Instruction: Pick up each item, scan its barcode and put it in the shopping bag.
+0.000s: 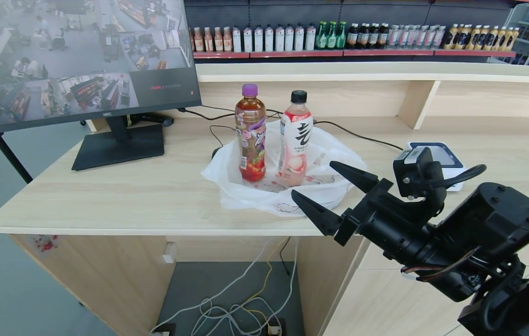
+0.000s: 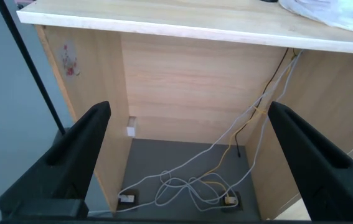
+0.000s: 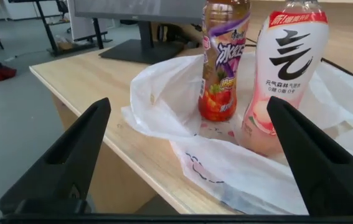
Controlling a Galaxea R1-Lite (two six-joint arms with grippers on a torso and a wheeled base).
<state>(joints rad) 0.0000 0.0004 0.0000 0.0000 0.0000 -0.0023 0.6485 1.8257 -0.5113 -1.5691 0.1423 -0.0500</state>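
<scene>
Head view: the right gripper (image 1: pixel 312 178) hangs at the front edge of the counter (image 1: pixel 129 196), jaws spread wide and empty, pointing at the shopping bag (image 1: pixel 227 179). The purple-capped bottle (image 1: pixel 250 140) and black-capped bottle (image 1: pixel 295 140) stand upright, just beside each other, apparently inside the bag's flattened mouth. The scanner (image 1: pixel 446 156) lies near the bag. The left gripper (image 2: pixel 188 107) sits below counter level, jaws wide and empty, facing loose cables (image 2: pixel 195 180).
</scene>
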